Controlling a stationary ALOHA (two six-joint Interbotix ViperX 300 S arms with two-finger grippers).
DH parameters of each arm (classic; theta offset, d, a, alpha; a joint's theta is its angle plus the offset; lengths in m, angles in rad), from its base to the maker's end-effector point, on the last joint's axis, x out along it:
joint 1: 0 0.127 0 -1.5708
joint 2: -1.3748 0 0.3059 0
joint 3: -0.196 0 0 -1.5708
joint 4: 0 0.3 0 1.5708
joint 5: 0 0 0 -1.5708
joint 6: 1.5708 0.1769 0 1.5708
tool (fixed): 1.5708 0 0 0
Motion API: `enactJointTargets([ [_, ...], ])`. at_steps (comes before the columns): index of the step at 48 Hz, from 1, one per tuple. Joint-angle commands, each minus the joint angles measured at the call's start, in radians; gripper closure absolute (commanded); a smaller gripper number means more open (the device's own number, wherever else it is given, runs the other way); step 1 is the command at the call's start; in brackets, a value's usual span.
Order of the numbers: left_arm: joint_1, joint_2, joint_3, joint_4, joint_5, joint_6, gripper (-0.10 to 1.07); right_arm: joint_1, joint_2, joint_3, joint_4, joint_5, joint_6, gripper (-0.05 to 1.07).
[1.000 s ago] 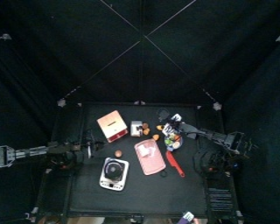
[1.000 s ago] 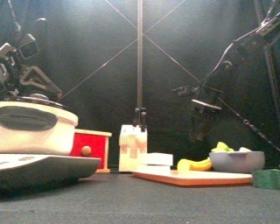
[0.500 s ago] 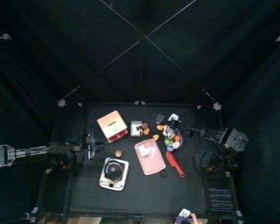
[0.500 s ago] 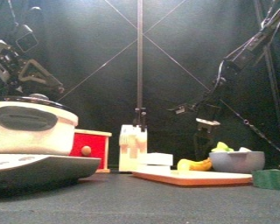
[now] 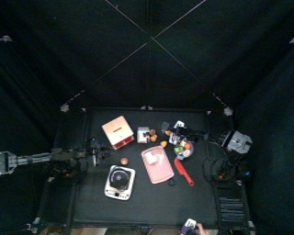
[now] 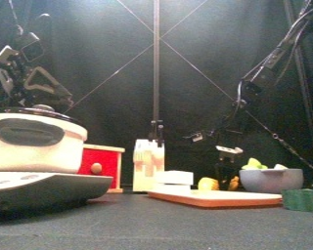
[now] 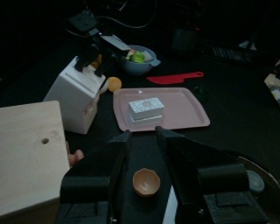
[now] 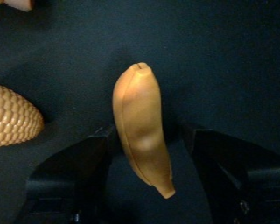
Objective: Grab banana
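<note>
Two arms are at the counter [image 5: 88, 197], but only the right one is working: it is hovering over the banana [image 8: 142, 122], lying on the counter by the pink tray [image 5: 157, 165]. The right claw [image 8: 143, 166] is standing open astride it, not touching; next it should lower and close. The left claw [image 7: 150, 140], resting aside, is open and empty.

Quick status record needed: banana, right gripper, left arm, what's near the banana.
banana: lying on the black table, between the right gripper's two jaws
right gripper: open, a jaw on each side of the banana, not closed on it
left gripper: open, holding nothing, above the table's left part
nearby: brown ridged item beside the banana, apart from it
grasp: not yet made
</note>
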Motion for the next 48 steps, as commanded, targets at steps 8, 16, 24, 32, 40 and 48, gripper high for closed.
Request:
enactJointTargets([
  [8,0.000,0.003,-0.003,-0.041,0.000,0.003,0.25,0.000,-0.006,-0.012,0.003,-0.008,0.005,0.19],
  [16,0.000,0.003,-0.003,-0.044,0.000,0.005,0.25,0.000,-0.028,-0.025,0.017,0.015,0.014,0.31],
  [24,-0.005,0.003,-0.014,-0.044,0.000,0.005,0.25,0.015,-0.117,-0.054,0.034,0.087,0.018,0.34],
  [32,-0.008,0.003,-0.020,-0.044,-0.005,0.003,0.25,0.043,-0.219,-0.060,0.077,0.097,0.023,0.34],
  [40,-0.012,0.003,-0.023,-0.046,-0.006,0.003,0.25,0.078,-0.279,-0.041,0.121,0.094,0.021,0.34],
  [48,-0.012,0.003,-0.023,-0.046,-0.006,0.003,0.25,0.123,-0.299,-0.023,0.129,0.092,0.023,0.34],
])
